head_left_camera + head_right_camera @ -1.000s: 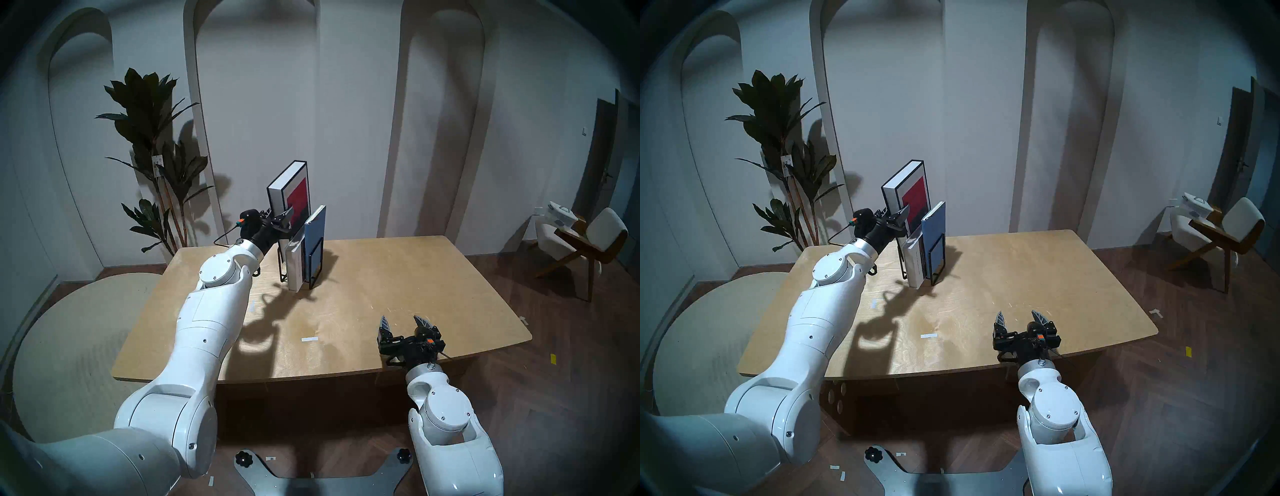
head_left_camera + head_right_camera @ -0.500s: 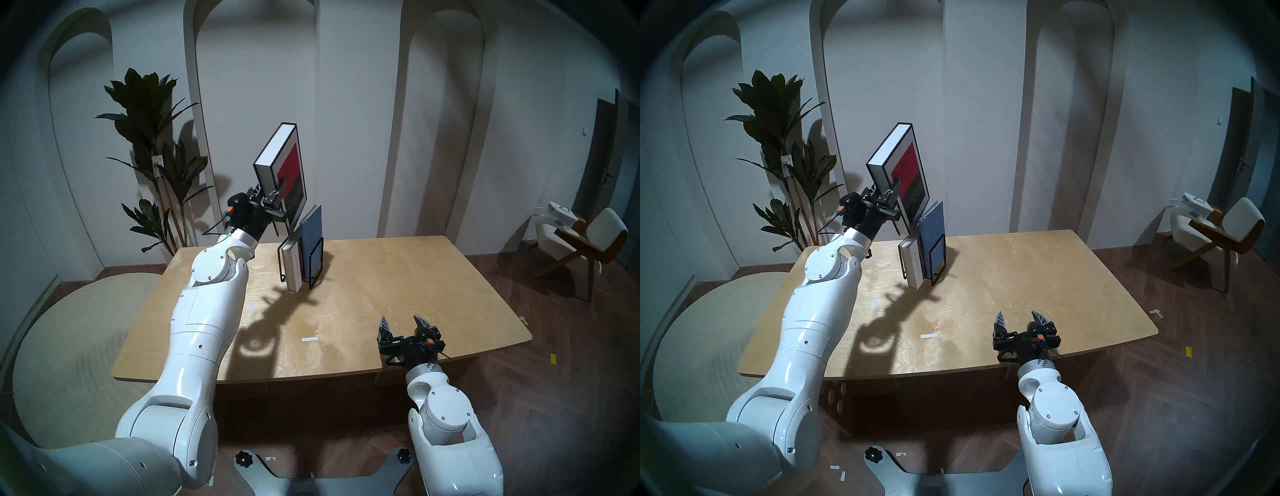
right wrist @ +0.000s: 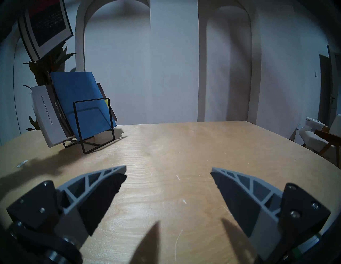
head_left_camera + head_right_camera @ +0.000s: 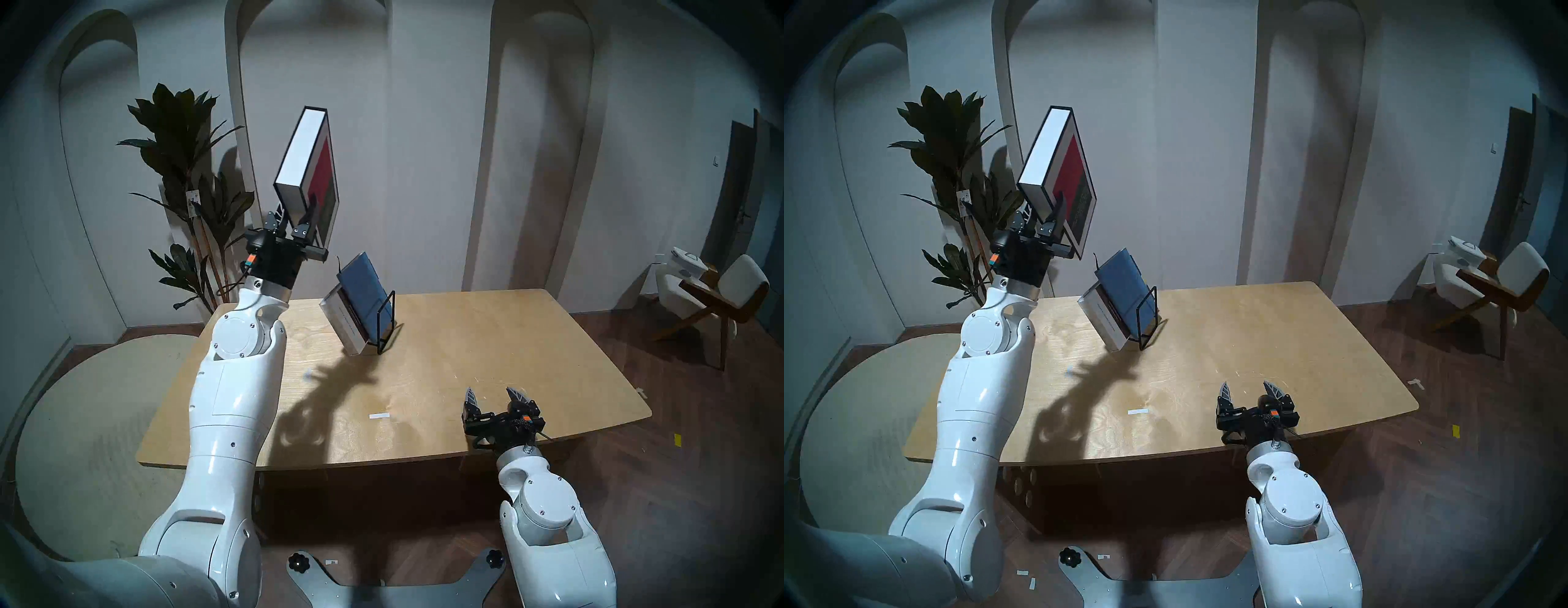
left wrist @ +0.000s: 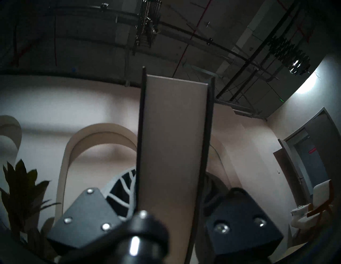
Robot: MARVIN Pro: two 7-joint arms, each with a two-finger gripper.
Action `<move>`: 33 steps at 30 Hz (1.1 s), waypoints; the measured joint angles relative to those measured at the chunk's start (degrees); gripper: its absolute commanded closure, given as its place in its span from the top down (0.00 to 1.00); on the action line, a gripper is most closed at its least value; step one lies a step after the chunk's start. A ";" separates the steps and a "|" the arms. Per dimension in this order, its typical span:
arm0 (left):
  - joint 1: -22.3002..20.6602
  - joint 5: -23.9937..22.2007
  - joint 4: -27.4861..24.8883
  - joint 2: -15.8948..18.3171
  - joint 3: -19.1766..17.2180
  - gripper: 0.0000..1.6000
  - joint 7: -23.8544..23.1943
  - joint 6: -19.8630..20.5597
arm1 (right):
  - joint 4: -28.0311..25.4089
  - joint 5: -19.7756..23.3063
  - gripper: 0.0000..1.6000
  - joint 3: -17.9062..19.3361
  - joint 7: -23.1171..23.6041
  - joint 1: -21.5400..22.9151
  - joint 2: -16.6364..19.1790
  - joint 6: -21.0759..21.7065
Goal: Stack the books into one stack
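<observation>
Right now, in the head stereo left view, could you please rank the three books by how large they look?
1. black book, held aloft by the left fingers.
2. blue book in the wire rack.
3. white-spined book, mostly hidden behind the blue one, so unsure.

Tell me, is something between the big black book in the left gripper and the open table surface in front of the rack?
Nothing visible. The black book hangs above the table; the wire rack stands farther back.

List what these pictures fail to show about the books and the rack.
- Black book: far cover hidden in both head views; left wrist view shows only its page edge.
- Brown book: cover mostly hidden behind the blue book in the right wrist view.
- Rack: far end hidden by the books in the head views.
</observation>
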 measured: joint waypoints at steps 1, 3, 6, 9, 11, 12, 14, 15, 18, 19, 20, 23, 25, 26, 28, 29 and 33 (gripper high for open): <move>0.66 0.62 -0.78 0.13 -0.49 0.00 0.30 -1.00 | 0.02 0.00 1.00 0.00 0.00 0.00 0.00 0.00; 2.00 1.77 -2.20 0.37 -1.41 0.00 0.84 -2.78 | 0.07 0.00 1.00 0.00 0.00 0.02 0.00 0.00; 4.31 4.01 -4.54 0.69 -2.85 0.00 1.66 -5.72 | 0.13 0.00 1.00 0.00 0.00 0.03 0.00 0.00; 6.53 6.30 -6.48 0.82 -4.17 0.00 2.33 -8.26 | 0.20 0.00 1.00 0.00 0.00 0.05 0.00 0.00; 8.17 8.14 -7.44 0.87 -5.21 0.00 2.77 -10.16 | 0.25 0.00 1.00 0.00 0.00 0.07 0.00 0.00; 9.13 9.26 -7.82 0.89 -5.86 0.00 3.01 -11.29 | 0.27 0.00 1.00 0.00 0.00 0.08 0.00 0.00; 10.42 10.81 -8.13 0.92 -6.78 0.00 3.29 -12.78 | 0.30 0.00 1.00 0.00 0.00 0.10 0.00 0.00; 10.76 11.21 -8.19 0.94 -7.00 0.00 3.36 -13.19 | 0.31 0.00 1.00 0.00 0.00 0.10 0.00 0.00; 13.44 14.58 -8.35 1.15 -9.00 0.00 3.79 -16.13 | 0.37 0.00 1.00 0.00 0.00 0.13 0.00 0.00; 14.91 16.66 -8.34 1.36 -10.23 0.00 3.96 -17.46 | 0.39 0.00 1.00 0.00 0.00 0.15 0.00 0.00; 15.87 18.51 -8.21 1.63 -11.30 0.00 4.00 -18.17 | 0.41 0.00 1.00 0.00 0.00 0.16 0.00 0.00; 17.13 22.27 -7.58 2.58 -13.63 0.00 4.00 -18.94 | 0.45 0.00 1.00 0.00 0.00 0.19 0.00 0.00; 17.51 24.29 -7.11 3.26 -14.81 0.00 3.95 -19.21 | 0.48 0.00 1.00 0.00 0.00 0.20 0.00 0.00; 17.76 25.83 -6.65 3.84 -15.62 0.00 3.88 -19.36 | 0.51 0.00 1.00 0.00 0.00 0.21 0.00 0.00; 18.02 27.65 -6.04 4.48 -16.32 0.00 3.71 -19.50 | 0.54 0.00 1.00 0.00 0.00 0.22 0.00 0.00; 18.33 29.64 -5.22 5.17 -16.85 0.00 3.30 -19.61 | 0.57 0.00 1.00 0.00 0.00 0.24 0.00 0.00; 19.27 34.91 -2.84 6.69 -17.36 0.00 1.83 -19.77 | 0.66 0.00 1.00 0.00 0.00 0.28 0.00 0.00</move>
